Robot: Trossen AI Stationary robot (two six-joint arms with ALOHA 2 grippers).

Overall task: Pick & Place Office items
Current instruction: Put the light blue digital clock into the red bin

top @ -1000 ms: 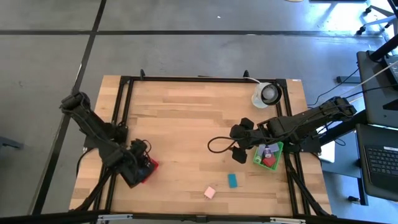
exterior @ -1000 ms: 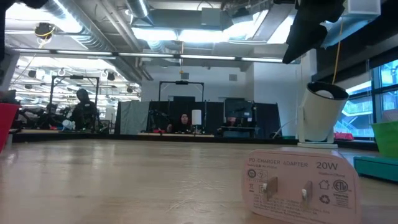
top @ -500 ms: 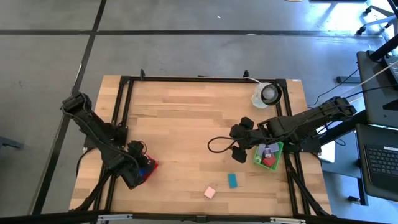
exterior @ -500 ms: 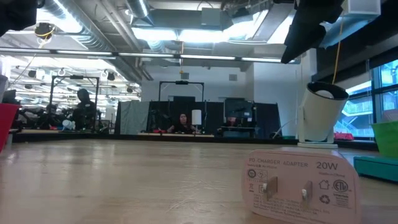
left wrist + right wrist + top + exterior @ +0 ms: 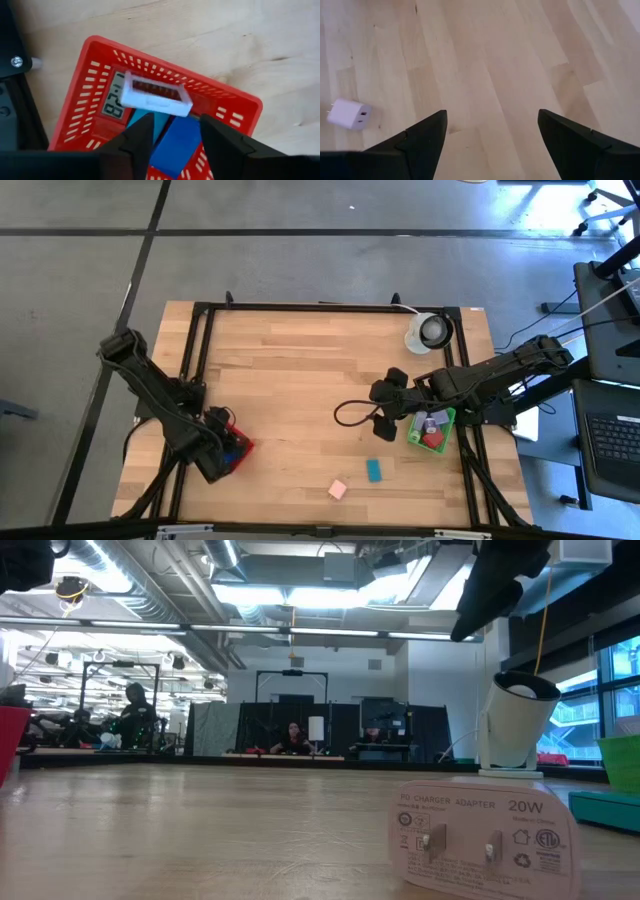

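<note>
My left gripper [image 5: 222, 450] hangs open over the red basket [image 5: 95, 65] at the table's near left. In the basket lie a blue block [image 5: 176, 142], a white piece [image 5: 155, 95] and a teal piece [image 5: 145, 120]. The fingers stand on either side of the blue block, and I see no touch. My right gripper [image 5: 384, 406] is wide open over bare wood, beside the green basket [image 5: 445, 420], which holds several pieces. A pink charger [image 5: 337, 489] and a teal piece [image 5: 374, 470] lie flat on the table near its front edge. A small whitish charger [image 5: 347, 114] lies on the wood ahead of the right gripper.
A white round object with a dark centre [image 5: 430, 330] stands at the far right corner. A black cable loop [image 5: 348, 415] hangs by the right arm. The low view shows the pink charger [image 5: 480, 840] close up, and people in the room beyond the table.
My left arm has shifted a little over the red basket, toward the table's near-left. My right arm has kept still, and the pieces on the table have not moved.
</note>
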